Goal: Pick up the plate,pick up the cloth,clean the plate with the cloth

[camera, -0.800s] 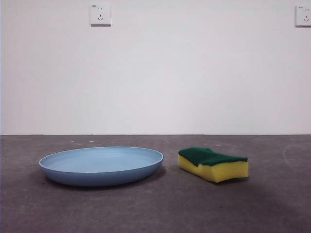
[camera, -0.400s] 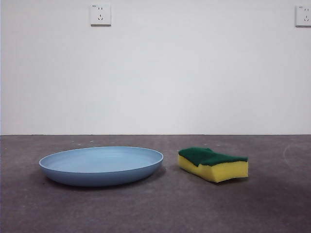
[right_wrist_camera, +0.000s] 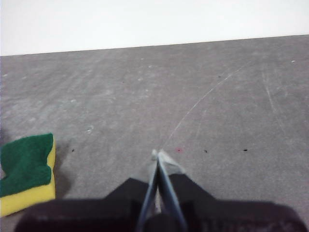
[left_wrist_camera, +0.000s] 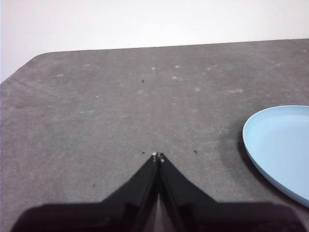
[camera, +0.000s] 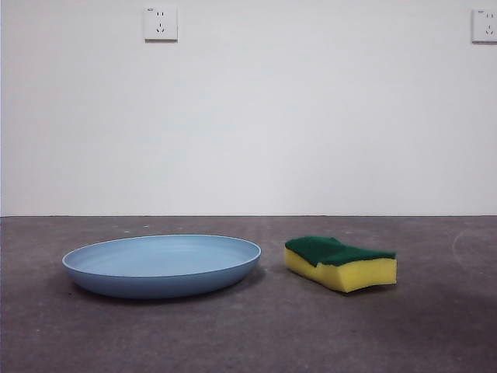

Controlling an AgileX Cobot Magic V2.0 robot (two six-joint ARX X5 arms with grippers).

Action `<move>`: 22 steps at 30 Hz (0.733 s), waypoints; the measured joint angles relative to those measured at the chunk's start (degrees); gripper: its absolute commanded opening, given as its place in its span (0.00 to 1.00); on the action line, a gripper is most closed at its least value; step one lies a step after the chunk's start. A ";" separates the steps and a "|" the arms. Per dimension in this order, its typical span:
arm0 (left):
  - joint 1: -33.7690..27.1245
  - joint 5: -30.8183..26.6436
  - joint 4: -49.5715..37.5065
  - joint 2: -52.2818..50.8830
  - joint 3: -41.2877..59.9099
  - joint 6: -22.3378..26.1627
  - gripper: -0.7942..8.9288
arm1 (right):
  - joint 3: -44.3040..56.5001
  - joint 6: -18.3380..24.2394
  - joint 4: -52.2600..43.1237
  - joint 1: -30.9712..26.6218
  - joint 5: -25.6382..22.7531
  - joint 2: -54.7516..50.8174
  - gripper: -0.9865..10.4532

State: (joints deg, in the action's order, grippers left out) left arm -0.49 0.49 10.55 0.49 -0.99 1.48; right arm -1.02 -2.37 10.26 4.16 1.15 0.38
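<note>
The light-blue plate (camera: 163, 264) lies flat on the dark grey table, left of centre in the front view. Its edge also shows in the left wrist view as the plate (left_wrist_camera: 280, 147). The cloth, a yellow sponge with a green top (camera: 340, 263), sits just right of the plate and apart from it; the right wrist view catches the cloth (right_wrist_camera: 26, 171) at its side. My left gripper (left_wrist_camera: 158, 156) is shut and empty above bare table, away from the plate. My right gripper (right_wrist_camera: 157, 154) is shut and empty, off to the side of the cloth. Neither arm appears in the front view.
A white wall stands behind the table with two power sockets, one (camera: 160, 23) at upper left and one (camera: 484, 25) at upper right. The table's rounded far corner (left_wrist_camera: 36, 57) shows in the left wrist view. Faint scratches mark the table surface (right_wrist_camera: 207, 96).
</note>
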 measured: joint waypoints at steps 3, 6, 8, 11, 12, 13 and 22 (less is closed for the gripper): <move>0.00 0.00 0.00 0.00 0.00 -0.02 0.08 | 0.00 0.00 0.00 0.00 -0.04 0.39 0.09; 0.00 0.00 0.00 0.00 0.00 -0.02 0.08 | 0.00 0.00 0.00 0.00 -0.04 0.48 0.09; 0.00 0.00 0.00 0.00 0.00 -0.02 0.08 | -0.02 0.00 0.00 0.00 -0.04 0.50 0.09; 0.00 0.00 0.00 0.00 0.00 -0.02 0.08 | 0.00 -0.02 0.00 0.00 -0.04 0.50 0.09; 0.00 0.00 0.00 0.00 0.00 -0.02 0.08 | 0.00 0.00 0.00 0.00 -0.04 0.50 0.09; 0.00 0.00 0.00 0.00 0.00 0.00 0.08 | 0.00 0.00 0.00 0.00 -0.04 0.50 0.09; 0.00 0.00 0.00 0.00 0.00 -0.02 0.08 | 0.00 0.00 0.00 0.00 -0.04 0.50 0.09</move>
State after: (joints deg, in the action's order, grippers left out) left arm -0.49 0.49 10.55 0.49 -0.99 1.45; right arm -1.02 -2.37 10.26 4.16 1.10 0.89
